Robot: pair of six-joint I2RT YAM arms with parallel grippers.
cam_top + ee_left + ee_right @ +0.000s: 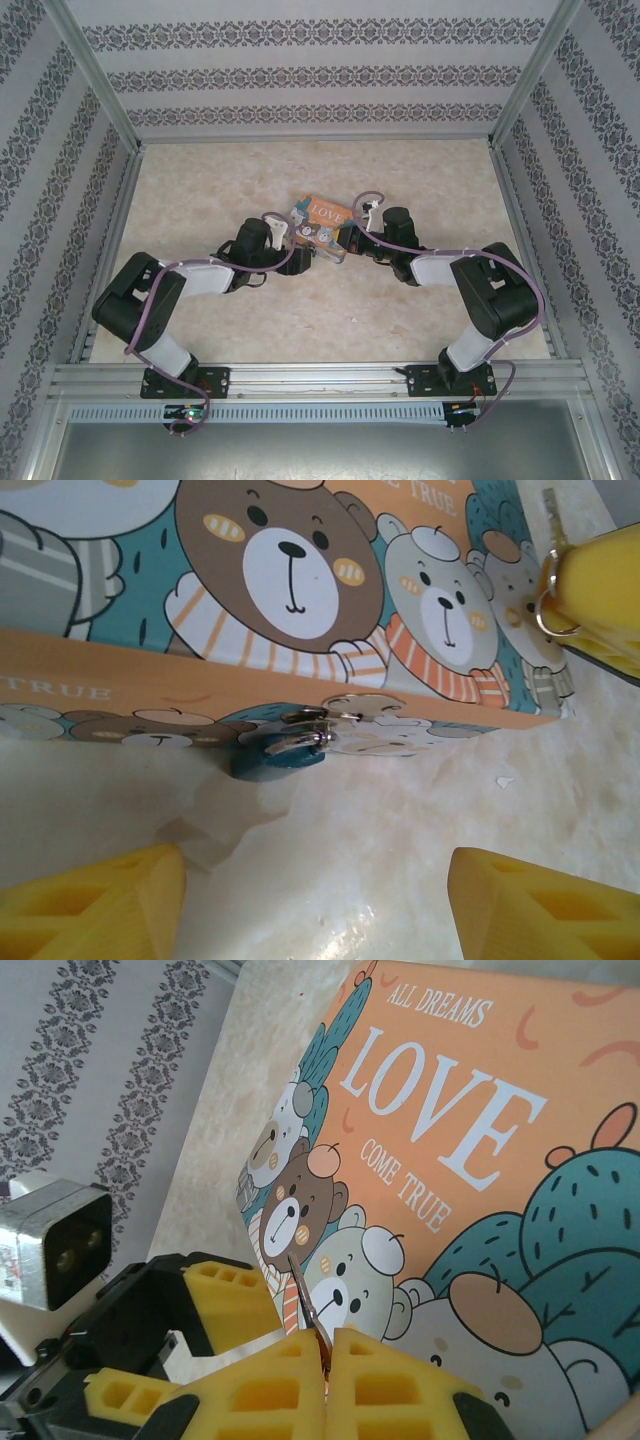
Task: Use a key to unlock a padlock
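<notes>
The small blue-teal padlock [278, 760] hangs by its silver shackle from the metal hasp on the near side wall of the cartoon "LOVE" box [300, 580], just above the table. My left gripper [320, 910] is open, its yellow fingers [95, 905] wide apart, short of the padlock with only bare table between them. My right gripper [326, 1360] is shut on the key [302, 1290], whose silver blade sticks out over the box lid [450, 1160]. In the left wrist view the key [550, 508] and its ring [548, 605] show at the box's right corner.
The box [322, 222] lies mid-table with the left gripper [290, 240] and right gripper [352, 235] close on either side of it. Patterned walls and metal rails enclose the marble-look table [200, 180]. Open room lies behind and beside the box.
</notes>
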